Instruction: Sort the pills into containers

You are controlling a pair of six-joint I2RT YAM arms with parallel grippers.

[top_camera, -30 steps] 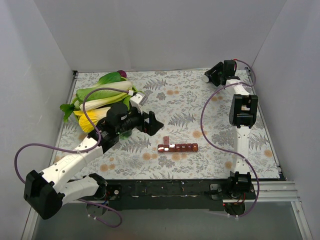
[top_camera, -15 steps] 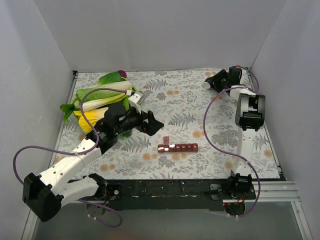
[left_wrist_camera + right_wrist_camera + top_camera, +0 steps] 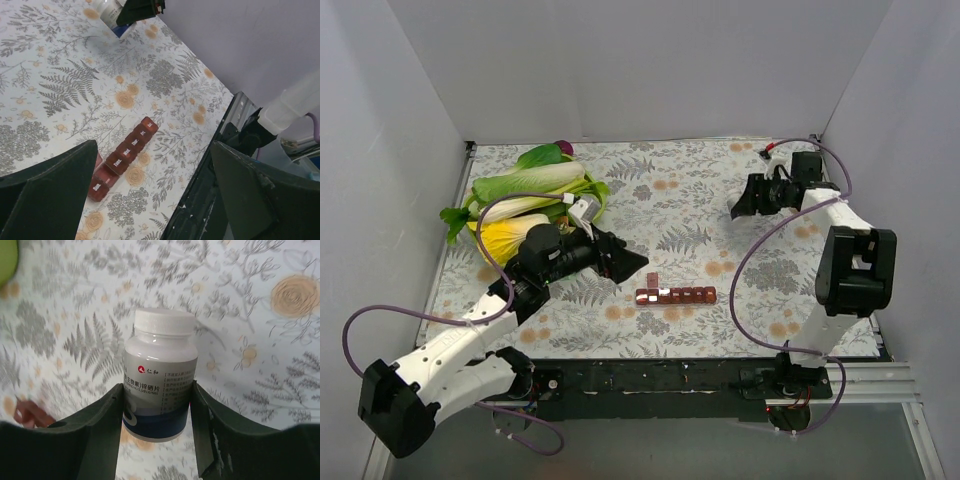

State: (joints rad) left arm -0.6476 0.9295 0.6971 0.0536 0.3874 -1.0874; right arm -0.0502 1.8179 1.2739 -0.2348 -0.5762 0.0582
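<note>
Left gripper (image 3: 628,264) is spread wide with nothing between its 2 fingers. Its wrist camera looks straight down the gap at the pill strip (image 3: 123,155), which lies ahead of and below it, nearer the left finger; the strip's closest end shows just beside that finger. This view gives me the lettering that the overhead cannot: white day marks on the red-brown lids, "Sun" on the nearest one, something like "Tues" further along, the rest too small to call. The overhead gives the whole row instead, with 1 lid standing up, second from the end closest to the left gripper.

Right gripper (image 3: 748,197) is clamped on the bottle (image 3: 159,385), a finger (image 3: 100,440) pressed to each side of its lower half. From above the bottle is nearly hidden by the gripper; the right wrist view has it full on — white cap (image 3: 164,322), grey label over a blue band, a red logo with 2 Chinese characters beside it. The fine print below is unreadable.

Room to move: flowered cloth (image 3: 690,200) lies bare all round the strip. The black rail (image 3: 200,195) runs past the right finger of the left gripper. The white walls (image 3: 620,70) close in on 3 sides, 1 just beyond the right gripper, and a heap of vegetables (image 3: 525,195) sits behind the left one.
</note>
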